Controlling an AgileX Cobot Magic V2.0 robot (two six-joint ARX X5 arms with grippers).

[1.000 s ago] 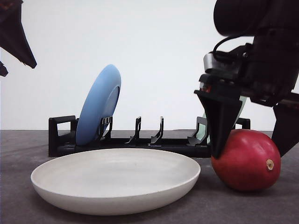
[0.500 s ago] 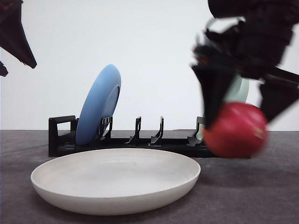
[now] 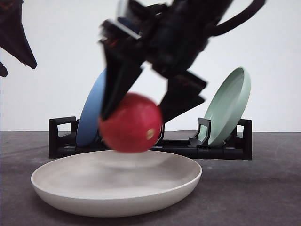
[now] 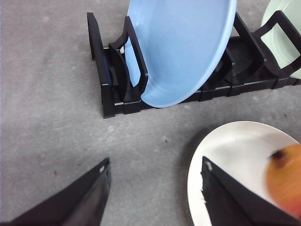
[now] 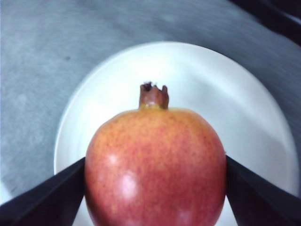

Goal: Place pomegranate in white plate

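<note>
Since a second ago the right gripper (image 3: pixel 136 110) lifted the pomegranate (image 3: pixel 130 123) off the surface; its jaws grasp it above the white plate (image 3: pixel 113 190). Released high, the round fruit could roll out.

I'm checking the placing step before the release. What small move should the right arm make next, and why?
Probably lower a little, then open. The right gripper holds the glossy red pomegranate above the round off-white plate, and in the front view the fruit hangs clear of the plate's floor, so releasing now would drop it.
</note>
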